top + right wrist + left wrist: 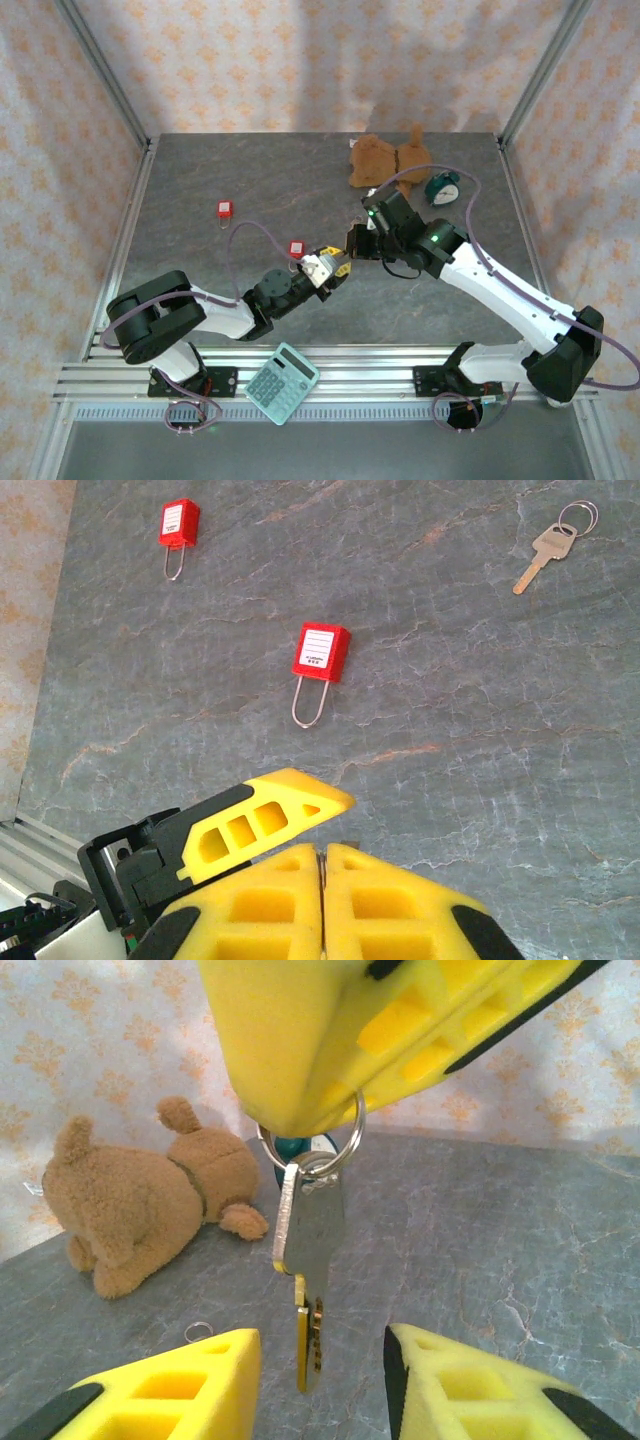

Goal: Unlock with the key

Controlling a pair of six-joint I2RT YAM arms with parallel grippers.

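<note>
Grey veined surface [520, 1240] runs back to papered walls, and above its middle the two claws meet. The right claw [322, 865] is clamped tight on the ring [345, 1145], so the key [312, 1235] hangs free below it.

The key's long axis is upright. It points straight down from the right claw into the gap of the left claw [322, 1365]. That claw is open, with one finger on each side of the blade and neither touching it. The blade tip sits level with the fingertips and a little nearer the left-hand finger. The blade's edge and cuts are brassy.

The key is turned partly face-on to the left wrist camera. My guess is that the pads would meet its edges more than its flats, so it could twist on the ring when squeezed. This looks like a handover, with the left claw about to take the key.

A red padlock [321, 652] lies flat ahead of the right claw, its shackle pointing back toward that claw. From above it lies just beside the left claw, which is the nearer of the two. Another padlock [180, 524] lies farther off on the same side. A spare key [548, 552] lies well apart, across from it.
</note>
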